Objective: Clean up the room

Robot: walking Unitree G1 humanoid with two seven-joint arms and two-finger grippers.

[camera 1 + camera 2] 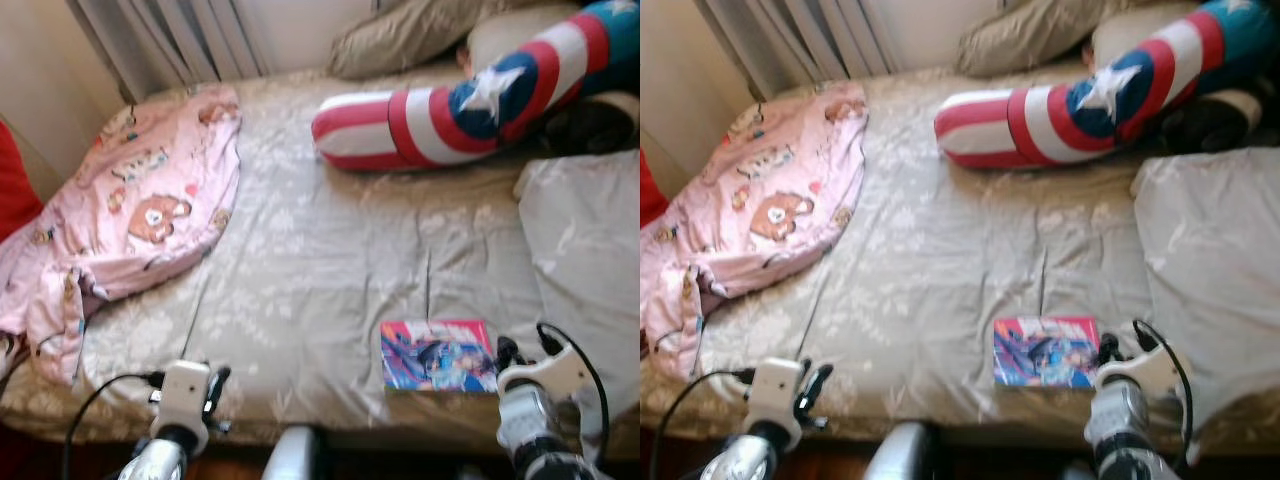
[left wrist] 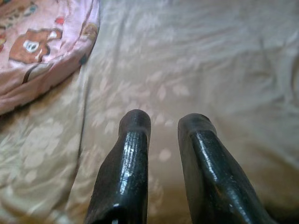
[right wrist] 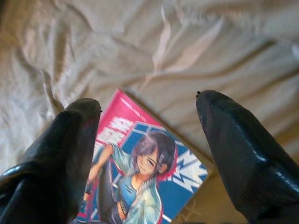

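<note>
A comic book [image 1: 437, 355] with a pink and blue cover lies flat on the beige floral bed sheet [image 1: 330, 250], close to the bed's near edge on the right. My right gripper [image 1: 525, 348] hovers just at the book's right side, open. In the right wrist view the book [image 3: 140, 172] lies between and below the wide-spread fingers of that gripper [image 3: 149, 102]. My left gripper [image 1: 212, 385] is over the near edge of the bed further left. Its fingers [image 2: 133, 140] stand partly open, about a finger's width apart, with nothing between them.
A crumpled pink cartoon blanket [image 1: 130, 210] covers the bed's left side. A red, white and blue star cushion [image 1: 450, 105] lies at the back, with beige pillows [image 1: 400, 35] behind. A folded beige cover [image 1: 585, 240] sits at the right. Curtains [image 1: 170, 40] hang behind.
</note>
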